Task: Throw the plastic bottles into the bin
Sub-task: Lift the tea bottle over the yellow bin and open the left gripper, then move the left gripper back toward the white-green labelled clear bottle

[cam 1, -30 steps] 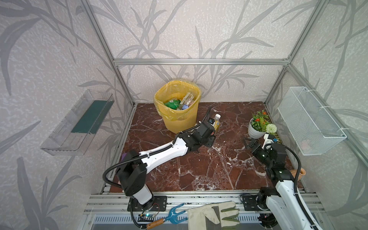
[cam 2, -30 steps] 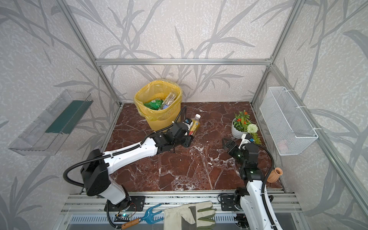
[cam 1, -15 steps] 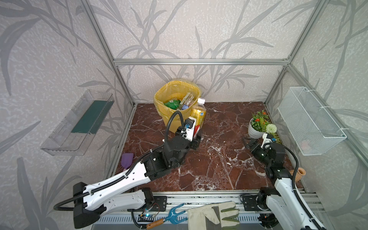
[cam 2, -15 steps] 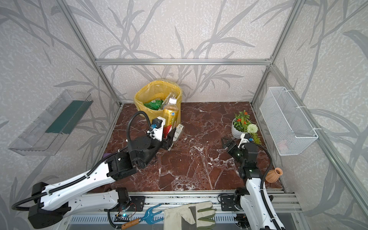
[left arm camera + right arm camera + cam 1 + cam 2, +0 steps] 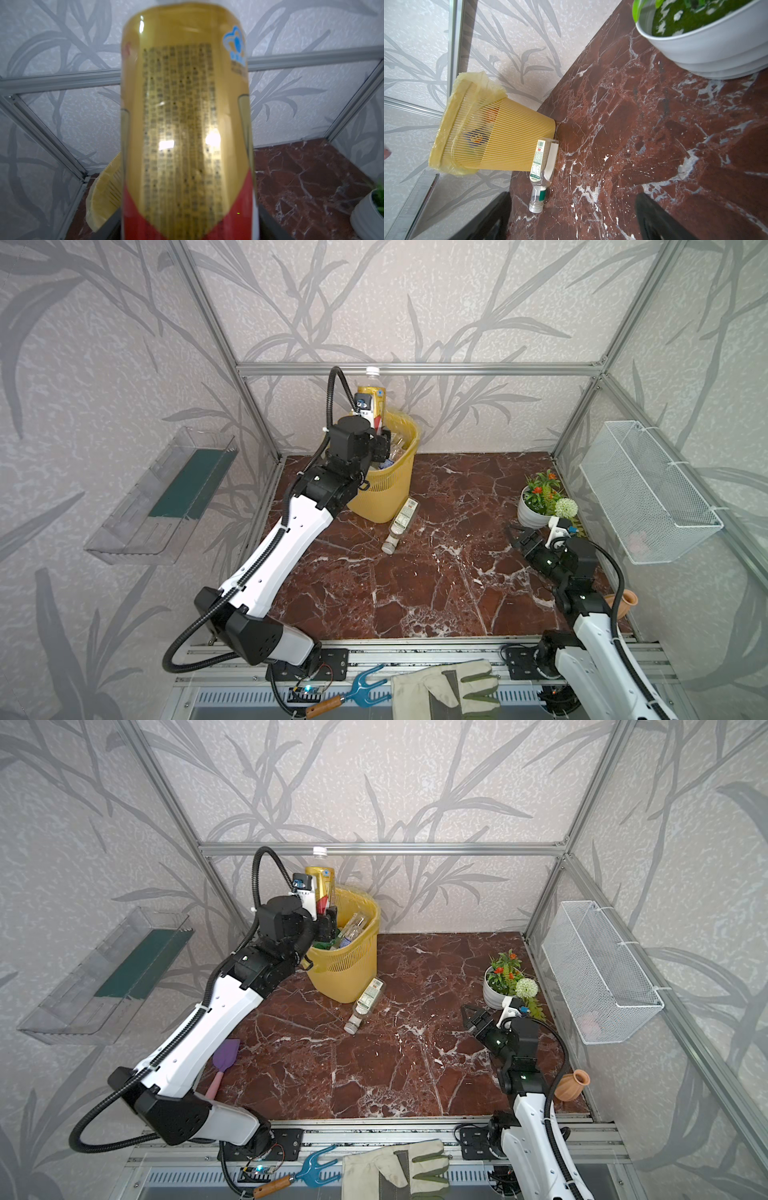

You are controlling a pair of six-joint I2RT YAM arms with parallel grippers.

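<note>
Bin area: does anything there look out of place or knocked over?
Yes. One clear bottle lies on its side on the marble floor, by the foot of the yellow bin, outside it. The bin stands upright; the left gripper holds a yellow-labelled bottle over its rim.

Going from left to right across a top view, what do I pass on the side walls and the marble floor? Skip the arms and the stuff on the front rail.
clear tray → purple trowel → bin → potted plant → wire basket
</note>
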